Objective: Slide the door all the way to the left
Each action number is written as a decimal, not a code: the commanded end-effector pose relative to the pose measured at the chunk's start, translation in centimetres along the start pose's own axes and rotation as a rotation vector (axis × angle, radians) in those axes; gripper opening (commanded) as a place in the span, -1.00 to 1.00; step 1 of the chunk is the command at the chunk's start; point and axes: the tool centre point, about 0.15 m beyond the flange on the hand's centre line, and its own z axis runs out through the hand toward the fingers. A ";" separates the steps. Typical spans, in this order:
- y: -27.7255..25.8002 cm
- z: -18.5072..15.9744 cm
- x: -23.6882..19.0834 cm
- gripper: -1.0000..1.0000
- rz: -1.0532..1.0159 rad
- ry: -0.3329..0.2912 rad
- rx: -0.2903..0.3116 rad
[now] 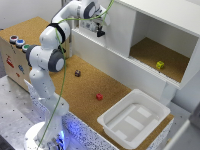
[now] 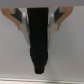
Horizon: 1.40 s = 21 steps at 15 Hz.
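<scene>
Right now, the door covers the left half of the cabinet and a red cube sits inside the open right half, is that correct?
Nearly. In the exterior view the door does cover the cabinet's half on the exterior view's left, but the cube inside the open half is yellow-green. The red cube lies outside, on the cork table.

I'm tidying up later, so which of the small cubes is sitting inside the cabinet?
The yellow-green cube: it alone rests on the cabinet's cork shelf. The dark cube and red cube lie outside on the cork table.
</scene>
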 end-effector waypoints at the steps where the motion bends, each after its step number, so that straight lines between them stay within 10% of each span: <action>1: -4.2 2.8 2.0 1.00 0.007 0.062 -0.146; 21: -3.8 -4.3 -7.9 1.00 0.139 0.111 -0.245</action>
